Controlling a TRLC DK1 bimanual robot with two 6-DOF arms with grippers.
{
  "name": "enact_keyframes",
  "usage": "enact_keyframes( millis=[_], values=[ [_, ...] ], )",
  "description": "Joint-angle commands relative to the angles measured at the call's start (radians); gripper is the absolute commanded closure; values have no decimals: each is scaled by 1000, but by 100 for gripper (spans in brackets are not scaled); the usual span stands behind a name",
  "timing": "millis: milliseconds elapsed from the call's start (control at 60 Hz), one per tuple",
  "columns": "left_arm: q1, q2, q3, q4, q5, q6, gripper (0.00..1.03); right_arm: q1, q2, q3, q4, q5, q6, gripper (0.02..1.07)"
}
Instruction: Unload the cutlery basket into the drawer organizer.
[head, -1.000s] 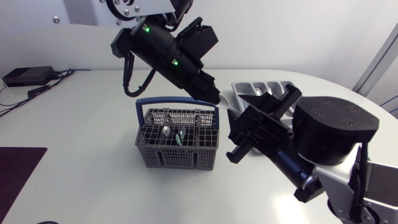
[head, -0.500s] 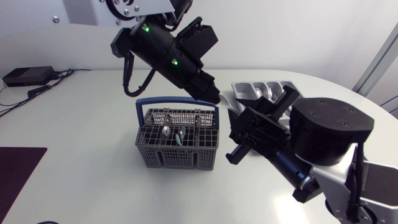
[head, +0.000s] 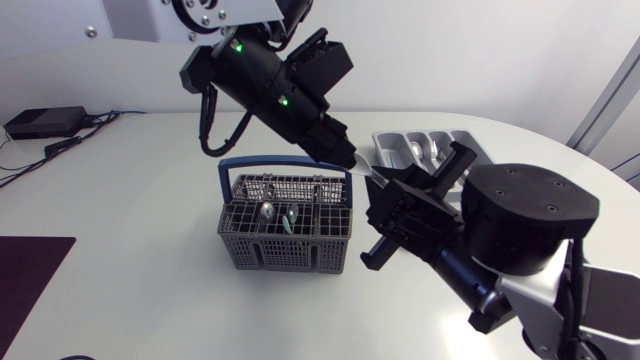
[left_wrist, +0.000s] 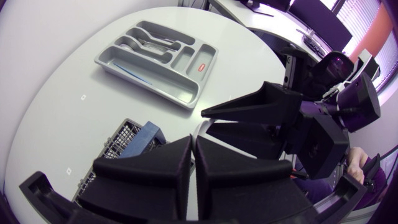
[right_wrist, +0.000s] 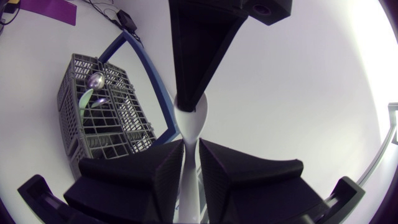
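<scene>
Grey basket (head: 286, 238); utensil (right_wrist: 189, 124) apparently white

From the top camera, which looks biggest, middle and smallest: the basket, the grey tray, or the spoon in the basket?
1. basket
2. grey tray (the right arm hides part, so unsure)
3. spoon

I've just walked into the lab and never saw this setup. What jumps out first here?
Two black grippers meet tip to tip above the table, beside the basket: the left gripper pinches one end of a white utensil, and the right gripper is closed on the other. Below them stands the grey cutlery basket with its blue handle and a few pieces inside. The grey drawer organizer lies beyond, partly filled.
</scene>
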Motion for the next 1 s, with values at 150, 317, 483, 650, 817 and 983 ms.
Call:
enact_keyframes(
  millis=[150, 317, 483, 650, 817, 983],
  values=[
    [-8, -26, -25, -7, 7, -33, 100, 26, -3, -27, 10, 31, -26, 88],
    [-8, -29, -28, -7, 7, -31, 100, 33, 3, -30, 10, 42, -22, 90],
    [-9, -34, -25, -5, 7, -31, 100, 37, 6, -35, 10, 45, -19, 91],
    [-9, -34, -22, -7, 7, -33, 100, 37, 6, -36, 10, 46, -17, 92],
    [-9, -34, -11, -7, 7, -37, 100, 32, -10, -41, 7, 36, -16, 92],
    [-3, -31, -8, -5, 7, -42, 100, 33, -10, -49, 4, 26, 1, 92]
  ],
)
